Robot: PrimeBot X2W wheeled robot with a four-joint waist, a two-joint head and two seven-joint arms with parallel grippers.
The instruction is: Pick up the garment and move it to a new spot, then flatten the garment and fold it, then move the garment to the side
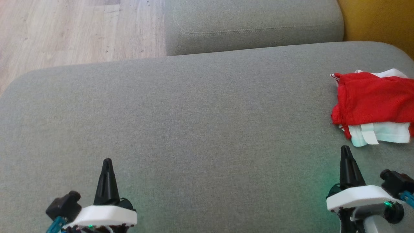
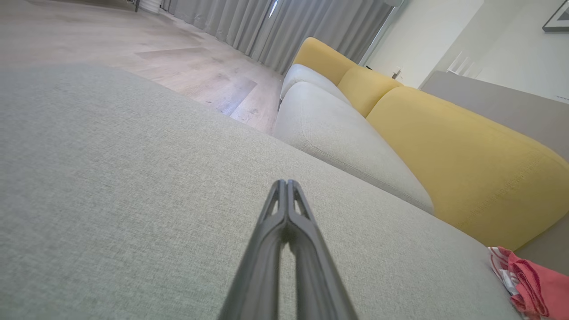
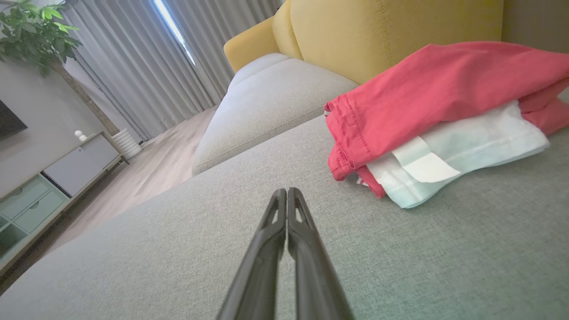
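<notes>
- Two grippers hang low over a grey sofa seat [image 1: 194, 113], the left gripper [image 1: 107, 160] at the bottom left of the head view and the right gripper [image 1: 345, 149] at the bottom right.
- Left gripper: its two dark fingers are pressed together into a single point, with nothing between them.
- Right gripper: its fingers are likewise pressed together and hold nothing.
- The garment [image 1: 372, 97] is red with white parts. It lies in a loosely folded heap at the far right of the seat, partly cut off by the head view's edge.
- The garment is near the right gripper — just ahead of its tip and to its right, not touching — and well apart from the left gripper.
- White layers and a flat white strip stick out from under the red cloth on the near side.
- Beyond the seat lies a second grey cushion [image 1: 252, 26], with a yellow backrest [image 1: 378, 19] to the right and a pale wood floor [image 1: 81, 29] to the left.
- The wrist views add grey curtains [image 2: 289, 22], a leafy plant [image 3: 35, 31] and a low cabinet [image 3: 80, 160].
</notes>
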